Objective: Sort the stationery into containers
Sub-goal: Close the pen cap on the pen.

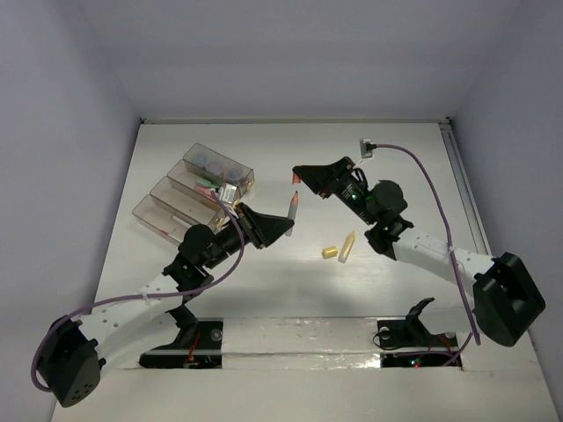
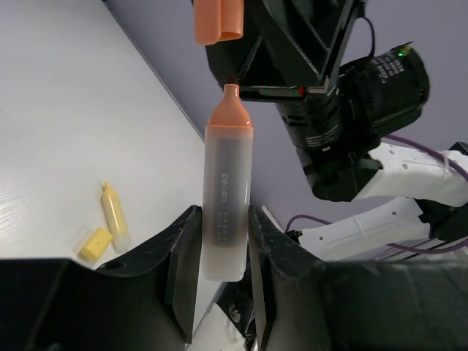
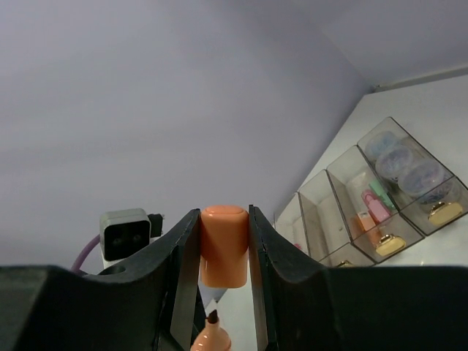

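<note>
One orange highlighter (image 2: 225, 183) in left claw (image 2: 221, 219)

The orange cap (image 2: 218, 20) just above the orange highlighter (image 2: 227, 197) is cut off by the top edge; from the right wrist we see only that highlighter's tip. Overhead, left of it, we can see discs and coloured sticks in the containers.

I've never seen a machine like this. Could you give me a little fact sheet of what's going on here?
Left gripper: shut on an orange highlighter, tip bare
Right gripper: shut on the orange cap, just beyond that tip, not on it
Table: yellow highlighter and yellow cap, side by side, uncapped
Boxes: four clear ones in a row; one holds discs, the next coloured sticks
</note>
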Controlling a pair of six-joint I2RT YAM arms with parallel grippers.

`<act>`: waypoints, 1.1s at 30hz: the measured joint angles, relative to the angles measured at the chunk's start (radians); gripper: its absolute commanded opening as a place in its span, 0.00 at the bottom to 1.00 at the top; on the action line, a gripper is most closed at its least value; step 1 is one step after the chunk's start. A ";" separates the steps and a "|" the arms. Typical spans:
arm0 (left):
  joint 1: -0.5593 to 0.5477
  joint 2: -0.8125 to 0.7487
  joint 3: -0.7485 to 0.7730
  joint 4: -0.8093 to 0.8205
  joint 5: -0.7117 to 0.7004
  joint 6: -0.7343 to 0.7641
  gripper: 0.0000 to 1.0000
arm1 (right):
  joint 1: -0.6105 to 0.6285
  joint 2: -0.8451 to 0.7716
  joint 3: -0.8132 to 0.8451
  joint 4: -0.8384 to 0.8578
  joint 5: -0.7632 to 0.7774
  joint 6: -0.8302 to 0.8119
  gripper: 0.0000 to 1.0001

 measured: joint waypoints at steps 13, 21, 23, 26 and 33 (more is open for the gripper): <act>0.054 -0.018 -0.048 0.117 0.072 -0.069 0.00 | -0.012 0.043 -0.004 0.100 -0.080 0.071 0.09; 0.065 0.002 -0.051 0.164 0.101 -0.100 0.00 | -0.023 0.042 -0.006 0.134 -0.097 0.086 0.09; 0.065 0.008 -0.051 0.175 0.108 -0.106 0.00 | -0.023 0.042 -0.006 0.145 -0.103 0.087 0.09; 0.072 0.016 -0.051 0.190 0.118 -0.116 0.00 | -0.023 0.042 -0.006 0.156 -0.115 0.087 0.09; 0.085 0.029 -0.058 0.227 0.126 -0.133 0.00 | -0.023 0.042 -0.006 0.183 -0.143 0.087 0.09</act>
